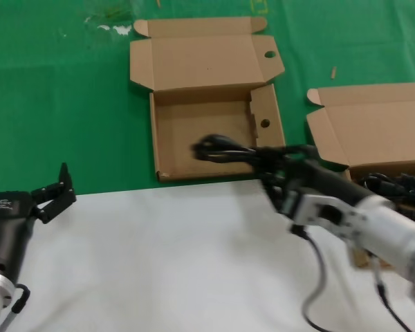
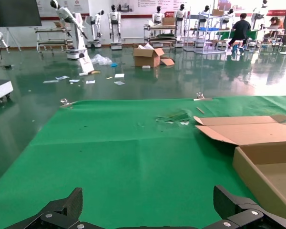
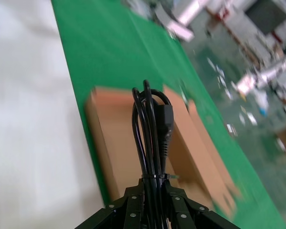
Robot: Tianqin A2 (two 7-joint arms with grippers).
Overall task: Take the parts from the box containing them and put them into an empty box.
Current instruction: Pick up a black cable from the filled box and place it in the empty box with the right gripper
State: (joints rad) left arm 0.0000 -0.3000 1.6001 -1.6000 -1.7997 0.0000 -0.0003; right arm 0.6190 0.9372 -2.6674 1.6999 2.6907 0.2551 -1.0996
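Note:
My right gripper (image 1: 266,158) is shut on a coiled black power cord (image 1: 221,149) and holds it over the front right part of the empty box (image 1: 194,162), the one with round holes in its lid flap and inner panel. In the right wrist view the cord (image 3: 152,138) sticks out from between the jaws (image 3: 153,188) above that box (image 3: 114,143). The box containing the parts (image 1: 373,138) sits at the right edge, with more black cords (image 1: 394,185) in it. My left gripper (image 1: 54,190) is open and empty at the near left, by the green mat's edge.
The green mat (image 1: 62,104) covers the far part of the table; a white surface (image 1: 159,263) covers the near part. The left wrist view shows the holed box's corner (image 2: 262,162) to one side and open mat (image 2: 133,157) ahead.

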